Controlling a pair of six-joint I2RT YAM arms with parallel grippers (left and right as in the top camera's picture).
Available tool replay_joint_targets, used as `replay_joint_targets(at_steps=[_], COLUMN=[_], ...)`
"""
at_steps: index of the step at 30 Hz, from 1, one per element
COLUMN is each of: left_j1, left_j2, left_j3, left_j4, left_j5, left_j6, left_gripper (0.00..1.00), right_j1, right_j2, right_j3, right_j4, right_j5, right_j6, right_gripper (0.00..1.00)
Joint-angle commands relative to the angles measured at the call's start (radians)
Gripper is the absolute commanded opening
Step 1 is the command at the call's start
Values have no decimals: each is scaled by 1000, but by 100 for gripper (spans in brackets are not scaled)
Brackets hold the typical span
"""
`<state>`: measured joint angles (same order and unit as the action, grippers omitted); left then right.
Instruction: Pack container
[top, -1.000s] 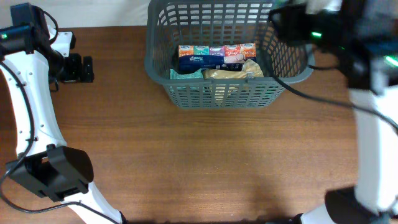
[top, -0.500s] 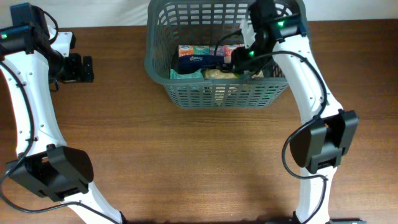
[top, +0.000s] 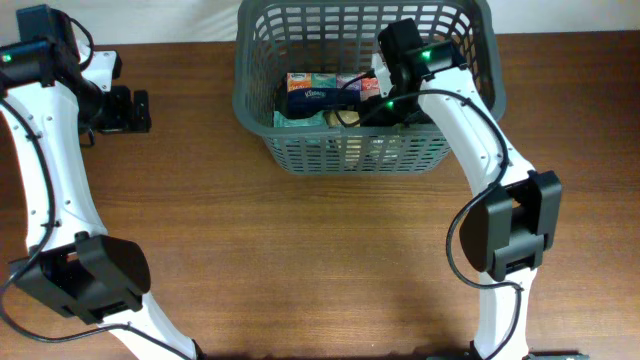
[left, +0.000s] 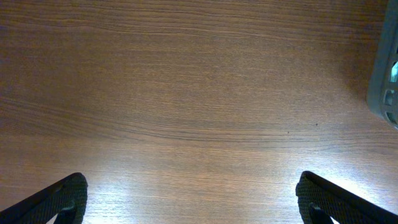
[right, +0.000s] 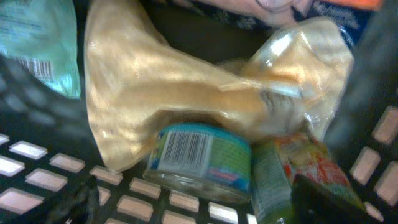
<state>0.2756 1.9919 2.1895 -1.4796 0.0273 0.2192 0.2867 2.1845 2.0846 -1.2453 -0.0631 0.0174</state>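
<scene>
The container, a dark grey lattice basket (top: 350, 156), stands at the back middle of the table. It holds a tissue pack (top: 312, 95), a teal packet (top: 295, 118) and other packets. My right gripper (top: 388, 100) reaches down inside its right half. In the right wrist view it is open (right: 199, 208) and empty, just above a tin can (right: 199, 160) lying by the lattice wall (right: 37, 163), with a yellowish plastic bag (right: 155, 93) behind it and a green-and-red labelled jar (right: 292, 171) to the right. My left gripper (top: 125, 108) is open (left: 196, 205) over bare table.
The basket's corner (left: 387, 81) shows at the right edge of the left wrist view. The wooden table (top: 320, 260) stretches in front of the basket. The table's back edge runs just behind my left arm.
My right arm has swung from the basket's right rim into the basket and lowered over the packed items. The left arm has not moved.
</scene>
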Motion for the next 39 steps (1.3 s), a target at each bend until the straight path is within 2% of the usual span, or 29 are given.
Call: replay_joint_targets(at_steps=[1, 6, 8, 11, 13, 16, 17, 19, 20, 22, 28, 39], left_j1=[2, 2, 2, 2, 2, 2, 2, 2, 2, 2, 2, 2], left_j2=[5, 5, 5, 5, 5, 5, 5, 5, 5, 5, 5, 5], left_j3=[-2, -2, -2, -2, -2, -2, -2, -2, -2, -2, -2, -2], left_j4=[-1, -1, -1, -1, -1, -1, -1, -1, -1, -1, -1, -1], left_j5=[14, 14, 14, 14, 14, 14, 14, 14, 14, 14, 14, 14], left_j6=[-10, -10, -10, -10, -10, -10, -10, -10, -10, -10, -10, -10], left_gripper=[99, 99, 99, 99, 99, 99, 99, 99, 99, 99, 99, 99], right_j1=[-27, -40, -70, -148, -250, -435, -518, -634, -711, -762, -805, -804], right_j2=[-113, -222, -290, -365, -401, -404, -402, -400, -399, -397, -398, -396], right_j3=[175, 441, 569, 632, 632, 625, 600, 543, 492, 451, 366, 359], right_j4=[-50, -130, -139, -143, -146, -182, -192, -194, -187, -188, -188, -188], right_j5=[22, 42, 141, 275, 321, 293, 264, 192, 78, -11, -38, -38], right_j6=[-3, -3, -3, -3, 0, 103, 141, 157, 157, 157, 156, 156], right_gripper=[100, 95, 95, 95, 95, 96, 100, 99, 99, 99, 99, 99])
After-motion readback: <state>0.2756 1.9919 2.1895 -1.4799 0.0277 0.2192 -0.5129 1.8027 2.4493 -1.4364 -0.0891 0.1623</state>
